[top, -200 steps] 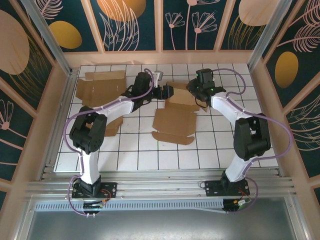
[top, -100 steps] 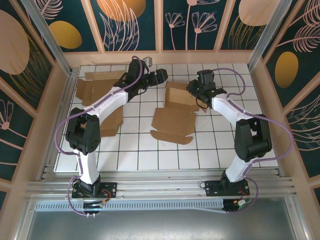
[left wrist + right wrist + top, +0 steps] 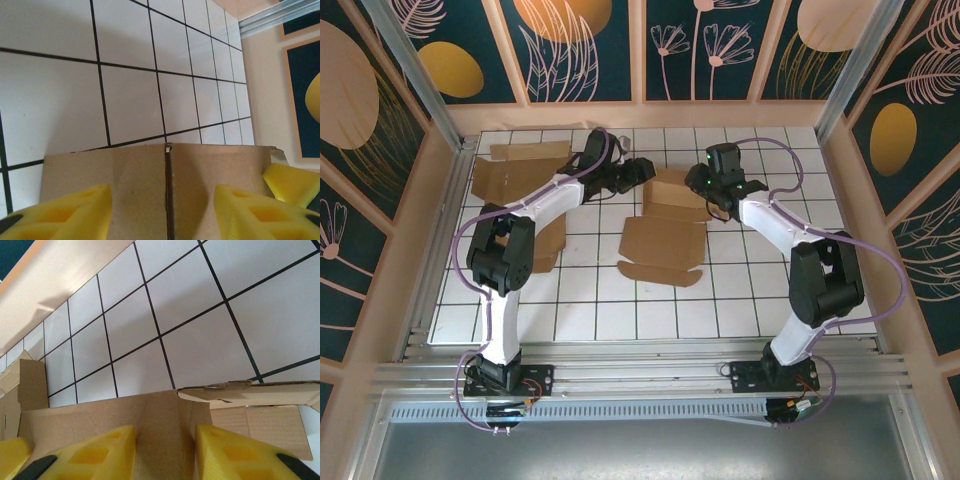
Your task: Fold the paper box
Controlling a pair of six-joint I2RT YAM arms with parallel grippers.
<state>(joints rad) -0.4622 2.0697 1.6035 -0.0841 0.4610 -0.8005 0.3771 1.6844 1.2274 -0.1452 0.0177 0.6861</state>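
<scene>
The brown paper box lies opened out mid-table, its back part raised. My left gripper is at the raised part's left end. In the left wrist view it is open, its yellow fingers wide apart in front of two cardboard panels split by a slit. My right gripper is at the right end. There it is open, with a creased flap between its fingers. A torn flap edge sticks out to the right.
Flat cardboard sheets lie at the back left and under the left arm. The wooden back wall is close behind both grippers. White gridded table stretches in front of the box. The other gripper's yellow finger shows past the box.
My left gripper has stayed near the box's raised left end, and its fingers have drawn closer together. The right gripper has barely shifted.
</scene>
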